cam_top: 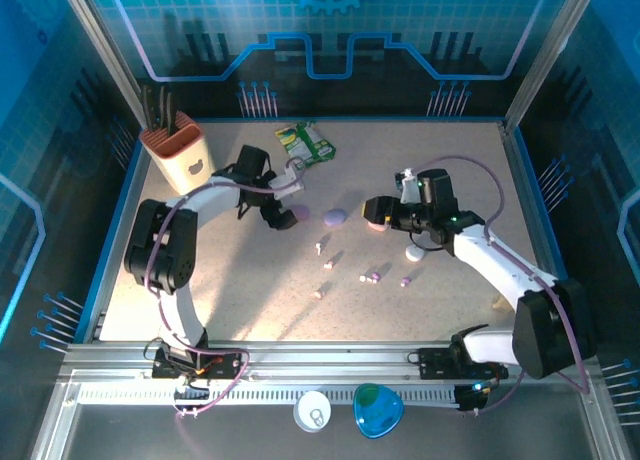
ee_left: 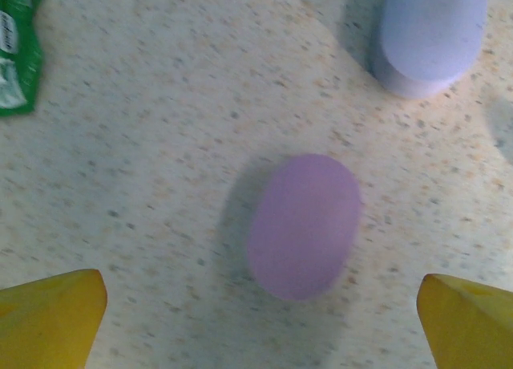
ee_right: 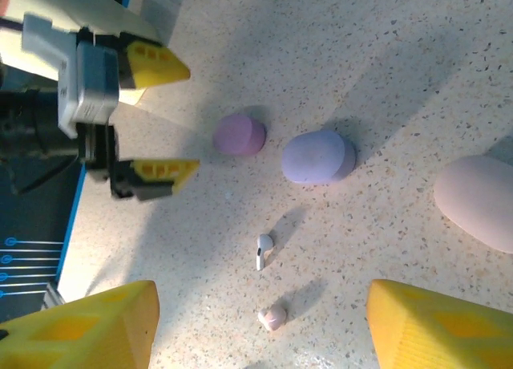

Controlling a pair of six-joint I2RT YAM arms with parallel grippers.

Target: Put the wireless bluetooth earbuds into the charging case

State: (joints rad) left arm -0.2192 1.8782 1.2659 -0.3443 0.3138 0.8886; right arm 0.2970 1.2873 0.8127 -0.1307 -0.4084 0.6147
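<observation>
From above, my left claw (cam_top: pixel 275 208) hovered at the purple case (cam_top: pixel 291 218), while my right claw (cam_top: pixel 372 212) faced the scattered earbuds (cam_top: pixel 321 246). Through my left wrist, fingers spread, that case lay dead ahead, long axis pointing away. Through my right wrist, fingers likewise spread, a white earbud (ee_right: pixel 263 251) lay ahead, lengthwise toward me.

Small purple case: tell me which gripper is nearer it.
Left. The left gripper is right beside the small purple case, jaws open toward it; the right gripper is beyond the lavender case.
</observation>
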